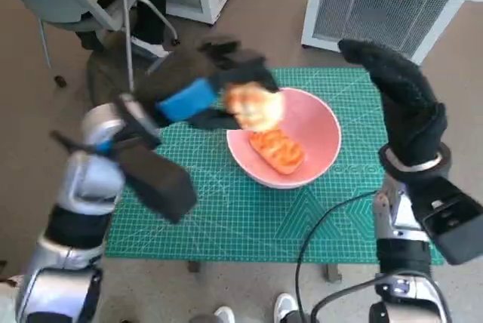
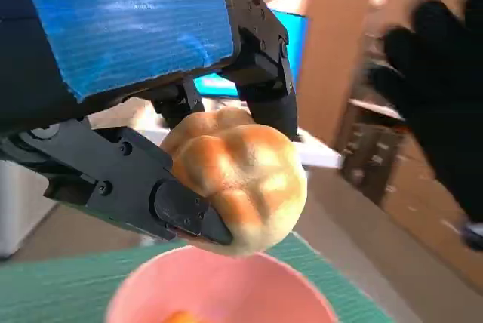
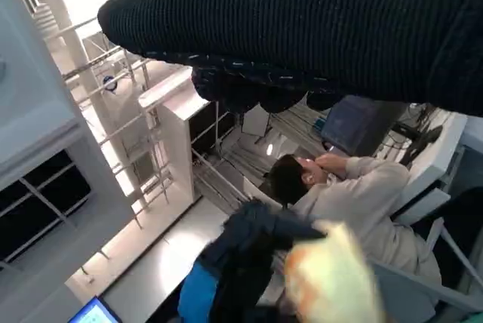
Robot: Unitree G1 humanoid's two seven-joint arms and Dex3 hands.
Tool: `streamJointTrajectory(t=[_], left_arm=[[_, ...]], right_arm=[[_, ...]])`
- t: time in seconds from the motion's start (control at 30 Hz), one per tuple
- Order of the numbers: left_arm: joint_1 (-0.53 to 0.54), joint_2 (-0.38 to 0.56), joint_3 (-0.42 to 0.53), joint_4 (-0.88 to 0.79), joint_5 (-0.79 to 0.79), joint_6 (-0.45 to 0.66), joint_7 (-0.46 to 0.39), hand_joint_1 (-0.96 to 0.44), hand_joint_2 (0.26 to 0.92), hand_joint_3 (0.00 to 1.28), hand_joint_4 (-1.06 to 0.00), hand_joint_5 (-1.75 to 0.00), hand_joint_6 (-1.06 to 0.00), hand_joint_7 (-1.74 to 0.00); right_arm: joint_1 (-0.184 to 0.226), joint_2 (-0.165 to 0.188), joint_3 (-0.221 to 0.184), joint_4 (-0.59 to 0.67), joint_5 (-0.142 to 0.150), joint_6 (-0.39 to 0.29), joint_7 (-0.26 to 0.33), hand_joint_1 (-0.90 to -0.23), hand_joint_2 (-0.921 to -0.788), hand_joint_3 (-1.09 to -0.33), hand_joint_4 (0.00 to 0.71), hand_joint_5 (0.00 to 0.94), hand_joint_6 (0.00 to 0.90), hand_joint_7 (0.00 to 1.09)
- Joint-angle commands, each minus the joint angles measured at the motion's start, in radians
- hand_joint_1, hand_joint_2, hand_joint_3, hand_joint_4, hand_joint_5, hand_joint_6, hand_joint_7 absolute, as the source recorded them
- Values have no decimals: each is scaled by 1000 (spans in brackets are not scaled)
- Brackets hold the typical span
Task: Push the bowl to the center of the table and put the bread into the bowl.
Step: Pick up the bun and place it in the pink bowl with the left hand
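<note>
From the head view, a bread [image 1: 253, 106] is held by the left hand [image 1: 207, 93] over the rim of the pink bowl [image 1: 321, 130], where another bread [image 1: 278, 150] lies. The right hand [image 1: 400, 93] is raised beside the bowl, its fingers spread and holding nothing.

From the left wrist view, the bread [image 2: 238, 176] is gripped between the black fingers [image 2: 181, 206], above the bowl [image 2: 219, 289].

From the right wrist view, a seated person [image 3: 355, 187] is seen beyond the glove [image 3: 302, 29].

A small table [image 1: 226, 263] carries a green cutting mat [image 1: 249, 217] (gridded with pale lines), and a pink bowl [image 1: 321, 130] sits on it.
</note>
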Motion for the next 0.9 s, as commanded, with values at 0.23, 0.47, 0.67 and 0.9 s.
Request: streamJointTrajectory(t=[0.23, 0.47, 0.67, 0.9], left_arm=[[-134, -96, -116, 331, 65, -5, -41, -69, 921, 162, -583, -1106, -517, -1294], [-187, -121, -168, 404, 72, 157, -221, -166, 918, 53, -422, -97, -387, -382], [-170, -122, -160, 397, 52, 191, -253, -243, 921, 37, -309, -10, -357, -201], [-113, -126, -69, 397, -56, 85, -188, -312, 921, 36, -230, 0, -343, -150]], right_arm=[[3, 2, 6, 7, -11, -2, -1, -584, -921, -715, 278, 3, 123, 441], [10, -8, 1, -13, -7, 6, -4, -584, -921, -717, 283, 5, 124, 437], [11, -13, -3, -24, -12, 15, -12, -600, -921, -716, 284, 4, 129, 437], [10, -19, -6, -34, -13, 29, -16, -621, -921, -714, 285, 3, 132, 437]])
